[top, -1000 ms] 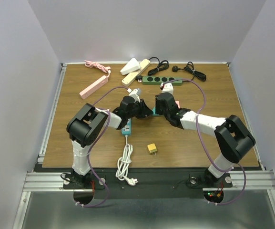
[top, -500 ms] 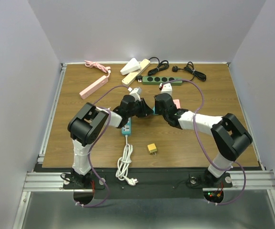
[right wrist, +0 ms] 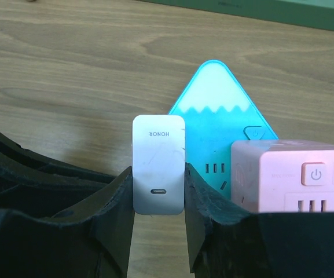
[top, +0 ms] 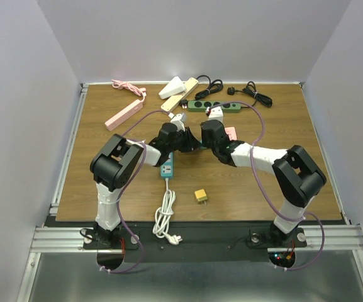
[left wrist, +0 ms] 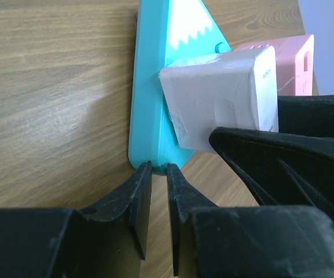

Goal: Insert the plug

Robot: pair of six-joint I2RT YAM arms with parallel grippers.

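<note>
- While the white charger is clamped between the fingers of the right gripper, the pick-up stage can be counted as done.
- The charger is held upright at the face of the teal mountain-shaped power strip, just beside the pink cube socket. Its USB port is turned toward the right wrist camera.
- In the left wrist view the charger body is seen against the strip face or very near it, slightly tilted. The prongs are hidden, so seating cannot be confirmed.
- Left gripper: the jaws are drawn to a narrow slit and nothing is held between them. The tips are set against the wide end of the strip, which is judged to be bracing against sliding.
- Judged as left to do: the charger is to be squared to the socket, pushed fully home, then released.
- Risk: the strip could be skidded across the wooden table if the push is applied off-axis.
</note>
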